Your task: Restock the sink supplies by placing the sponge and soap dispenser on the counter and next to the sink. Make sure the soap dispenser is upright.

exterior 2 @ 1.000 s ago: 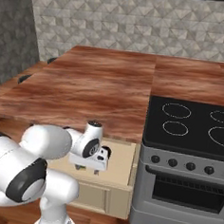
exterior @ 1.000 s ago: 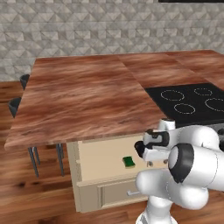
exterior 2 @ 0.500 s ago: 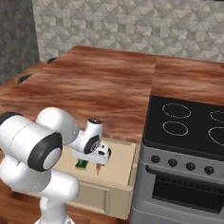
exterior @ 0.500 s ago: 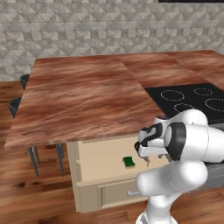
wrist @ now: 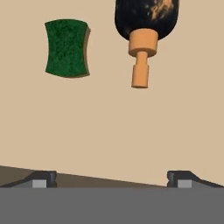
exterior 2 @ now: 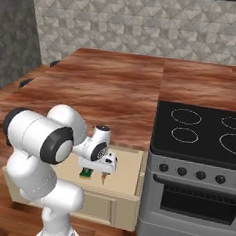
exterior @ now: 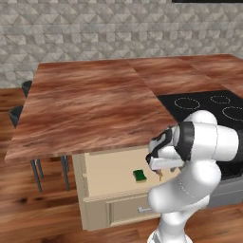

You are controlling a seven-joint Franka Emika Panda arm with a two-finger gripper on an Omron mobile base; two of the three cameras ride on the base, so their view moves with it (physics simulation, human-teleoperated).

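An open drawer (exterior: 107,166) under the counter (exterior: 90,109) holds the green sponge (exterior: 139,176) and the soap dispenser (wrist: 146,17). The dispenser lies on its side on the drawer floor, a dark bottle with its orange nozzle pointing toward the hand. The sponge (wrist: 66,47) lies flat to its left, a small gap between them. My gripper (wrist: 111,177) hangs open just above the drawer (exterior 2: 128,166), pointing down, with nothing between its fingers. From the right base view the sponge (exterior 2: 86,174) and the nozzle (exterior 2: 103,178) peek out below the hand (exterior 2: 104,161). The sink is out of view.
A black stovetop (exterior 2: 204,129) over a grey oven front (exterior 2: 193,201) stands right of the drawer. The counter edge overhangs the drawer's back. Dark stools (exterior: 19,114) stand on the wooden floor at the counter's far left. The drawer front (exterior: 118,206) juts toward my base.
The arm has rolled its elbow over and the hand has shifted slightly higher above the drawer. Sponge and dispenser lie as before. The jaws stay open.
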